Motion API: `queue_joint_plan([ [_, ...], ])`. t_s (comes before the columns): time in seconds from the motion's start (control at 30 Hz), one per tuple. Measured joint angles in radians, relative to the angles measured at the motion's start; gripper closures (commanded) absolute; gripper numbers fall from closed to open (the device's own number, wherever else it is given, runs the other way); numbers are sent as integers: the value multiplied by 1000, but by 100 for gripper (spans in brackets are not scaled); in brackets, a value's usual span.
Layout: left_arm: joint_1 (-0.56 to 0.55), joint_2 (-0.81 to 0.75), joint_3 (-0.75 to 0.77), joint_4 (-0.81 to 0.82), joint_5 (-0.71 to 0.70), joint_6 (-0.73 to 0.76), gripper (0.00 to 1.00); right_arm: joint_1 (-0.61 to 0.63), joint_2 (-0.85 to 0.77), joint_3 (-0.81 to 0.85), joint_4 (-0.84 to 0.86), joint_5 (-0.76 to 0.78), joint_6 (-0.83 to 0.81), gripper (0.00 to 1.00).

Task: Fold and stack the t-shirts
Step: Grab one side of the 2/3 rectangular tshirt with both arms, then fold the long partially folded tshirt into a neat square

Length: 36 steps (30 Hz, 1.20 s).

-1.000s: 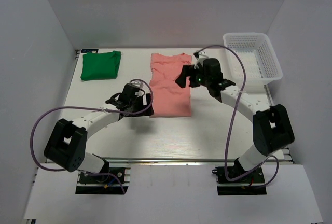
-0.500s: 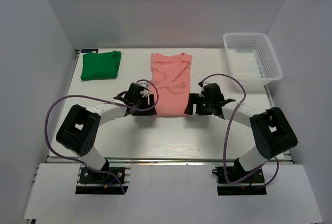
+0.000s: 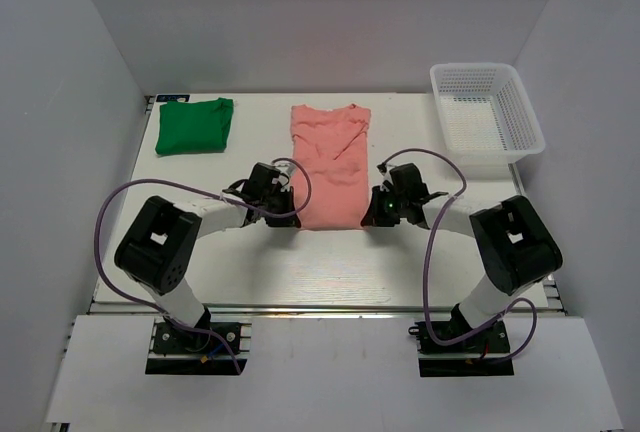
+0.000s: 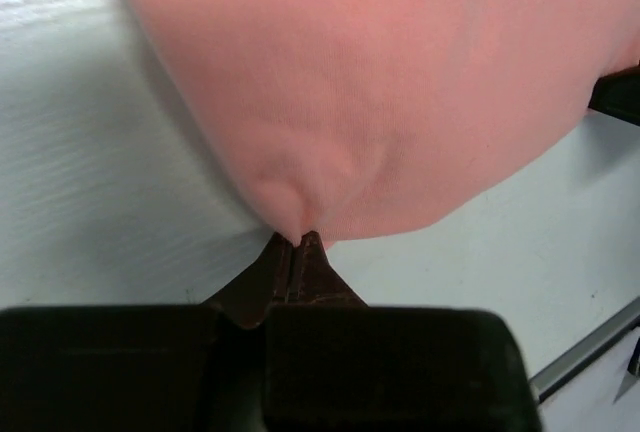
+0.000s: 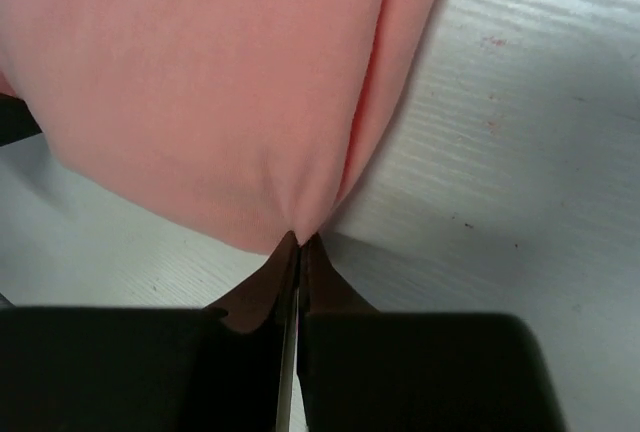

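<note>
The salmon-pink t-shirt [image 3: 330, 162] lies lengthwise in the middle of the table, folded to a long strip. My left gripper [image 3: 291, 214] is shut on its near left corner, and the cloth [image 4: 380, 102] puckers at the closed tips [image 4: 299, 239]. At the near right corner my right gripper [image 3: 366, 216] is shut the same way, pinching the pink hem [image 5: 230, 112] at its tips [image 5: 299, 239]. A bright green t-shirt [image 3: 195, 124] rests folded at the far left, away from both grippers.
A white mesh basket [image 3: 522, 127] stands at the far right corner of the table [image 3: 330, 262]. White walls close in the left, right and back. Both arms' cables loop over the near part of the table.
Both grippers came down from beside the pink shirt to its near corners and shut on the hem. The right arm swung back from the shirt's far part toward the near edge.
</note>
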Motion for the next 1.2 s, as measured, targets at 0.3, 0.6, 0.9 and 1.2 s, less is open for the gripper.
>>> queue_joint_plan([
  [0.3, -55, -191, -127, -77, 81, -10, 100, 3, -206, -130, -77, -112, 13, 100],
  [0.6, -108, -503, -146, -324, 274, -19, 100, 22, -620, -148, -455, -207, -35, 100],
  [0.9, -124, -586, 14, -480, 399, -9, 100, 24, -795, -60, -635, -235, -38, 100],
  [1.2, -116, -562, 128, -482, 240, -25, 100, 23, -744, 51, -572, -56, 4, 100],
])
